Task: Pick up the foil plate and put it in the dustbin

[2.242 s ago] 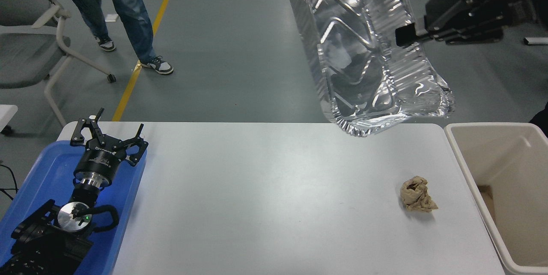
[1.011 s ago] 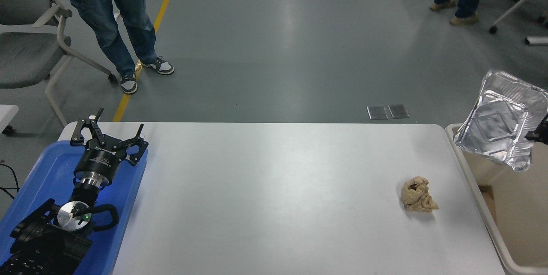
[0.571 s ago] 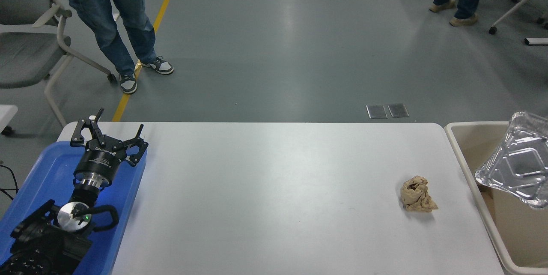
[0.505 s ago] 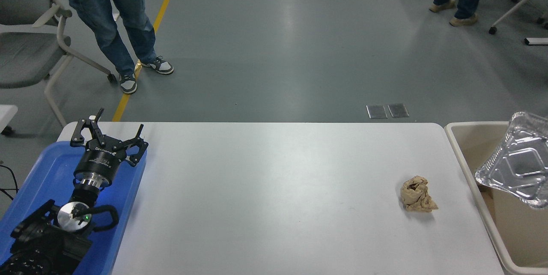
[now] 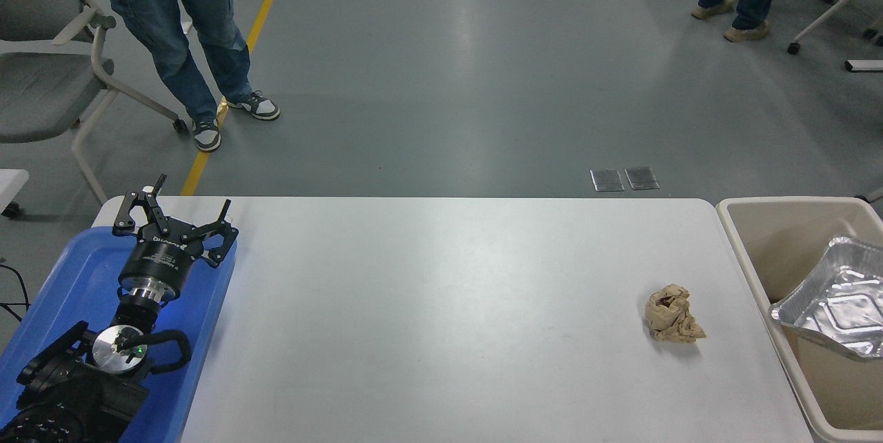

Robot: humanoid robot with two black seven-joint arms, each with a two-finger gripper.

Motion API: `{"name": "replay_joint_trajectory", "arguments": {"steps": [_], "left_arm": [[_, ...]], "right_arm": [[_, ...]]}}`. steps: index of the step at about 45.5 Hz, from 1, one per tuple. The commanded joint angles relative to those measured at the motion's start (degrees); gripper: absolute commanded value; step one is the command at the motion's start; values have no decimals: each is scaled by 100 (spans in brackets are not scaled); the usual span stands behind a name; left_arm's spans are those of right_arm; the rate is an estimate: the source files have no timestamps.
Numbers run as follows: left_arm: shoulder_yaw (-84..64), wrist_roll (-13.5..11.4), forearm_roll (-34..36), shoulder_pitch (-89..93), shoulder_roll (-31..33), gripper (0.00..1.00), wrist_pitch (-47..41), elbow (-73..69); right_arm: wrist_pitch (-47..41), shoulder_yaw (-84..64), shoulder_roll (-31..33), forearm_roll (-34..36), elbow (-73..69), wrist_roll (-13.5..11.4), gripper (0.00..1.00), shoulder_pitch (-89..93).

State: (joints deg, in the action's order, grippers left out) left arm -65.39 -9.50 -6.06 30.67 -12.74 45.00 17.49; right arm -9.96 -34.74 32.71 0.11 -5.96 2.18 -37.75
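We see foil plate (image 5: 835, 301) over dustbin (image 5: 741, 236) at table's right end, tilted, cut off by frame edge. No gripper on it. Right gripper out of view, so we cannot tell its jaws. Left gripper (image 5: 176, 219) parked over blue tray (image 5: 62, 277), jaws apart, nothing between them. Crumpled paper ball (image 5: 672, 313) on white table (image 5: 428, 319), far right of left jaws, near dustbin.

The left arm lies parked at the lower left, its end effector (image 5: 176, 221) spread open, pointing away.

Foil plate (image 5: 838, 308) tilted over dustbin (image 5: 766, 207)
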Motion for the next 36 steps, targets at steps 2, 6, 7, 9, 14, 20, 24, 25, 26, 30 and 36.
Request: {"name": "replay_joint_trajectory", "arguments": {"steps": [2, 6, 7, 9, 14, 20, 24, 25, 26, 30, 36], "left_arm": [[0, 0, 0, 0, 0, 99, 0, 0], [0, 9, 9, 9, 0, 99, 0, 0], [0, 9, 9, 0, 0, 99, 0, 0], [9, 9, 9, 9, 0, 99, 0, 0], [9, 9, 9, 9, 0, 99, 0, 0], [17, 9, 9, 9, 0, 99, 0, 9], [17, 9, 9, 9, 0, 99, 0, 9], [17, 9, 9, 9, 0, 99, 0, 9], [17, 9, 9, 9, 0, 99, 0, 0], [17, 9, 9, 9, 0, 99, 0, 0], [17, 18, 9, 9, 0, 99, 0, 0]], "right_arm": [[-94, -51, 296, -46, -555, 107, 100, -328], [-234, -147, 621, -116, -1353, 292, 100, -934], [-252, -191, 718, -151, -1608, 353, 100, -1110], [-261, -296, 938, -248, -2135, 397, 100, -1461], [-261, -586, 1299, -555, -3586, 424, 100, -2533], [-252, -1175, 1317, -1135, -4816, 424, 100, -3588], [-244, -1597, 1255, -1487, -5599, 424, 100, -4361], [-244, -1702, 1220, -1514, -5792, 424, 100, -4555], [-244, -1790, 1203, -1514, -6003, 424, 100, -4766], [-244, -2264, 1167, -1531, -6811, 442, 100, -5653], [-252, -3117, 1036, -1540, -8033, 442, 100, -7059]]}}
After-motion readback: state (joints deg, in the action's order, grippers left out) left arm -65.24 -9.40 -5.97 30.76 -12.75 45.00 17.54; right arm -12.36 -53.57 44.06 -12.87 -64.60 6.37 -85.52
